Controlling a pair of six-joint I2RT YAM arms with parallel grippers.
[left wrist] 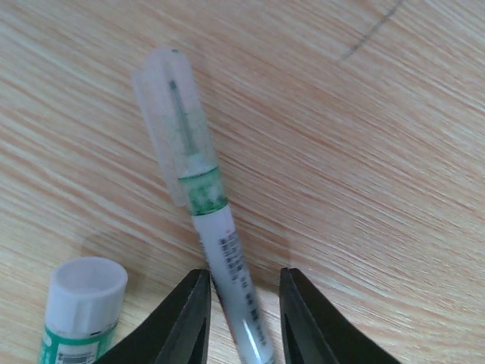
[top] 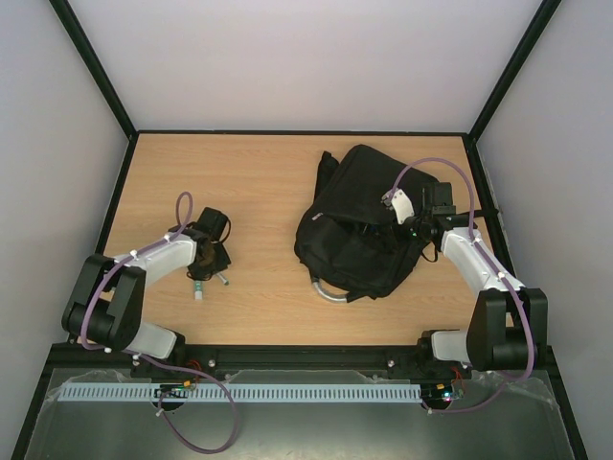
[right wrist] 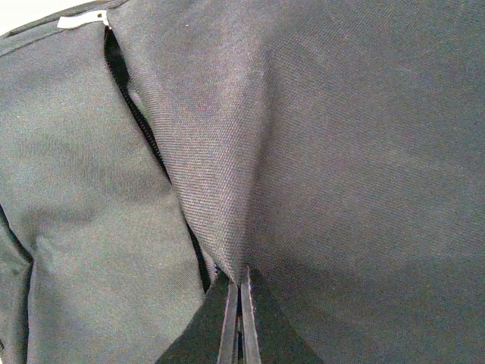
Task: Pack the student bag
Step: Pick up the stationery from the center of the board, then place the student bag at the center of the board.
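I saw the student bag slumped right of center in the top view, black and crumpled, flat on the wooden counter. Its silvery loop handle curved out at the bag's lower left edge.

The right pincer sat against the bag's right side. In the right wrist view its fingers stood at the bottom center, pressed almost together. A raised fold of the bag's dark fabric ran down into them, so it was clamped on the cloth. A zipper ran diagonally from the upper left of that frame down toward the pinch.

The left pincer was low over the counter in the left half of the top view, well apart from the bag. In the left wrist view its two black fingers were apart at the bottom center, one either side of a white pen lying on the counter. The left finger looked to be touching the barrel, and a sliver of wood showed between the barrel and the right finger. The pen had a green band and a translucent cap pointing to the upper left. A glue stick with a white cap lay in the lower left corner, just beside the left finger.
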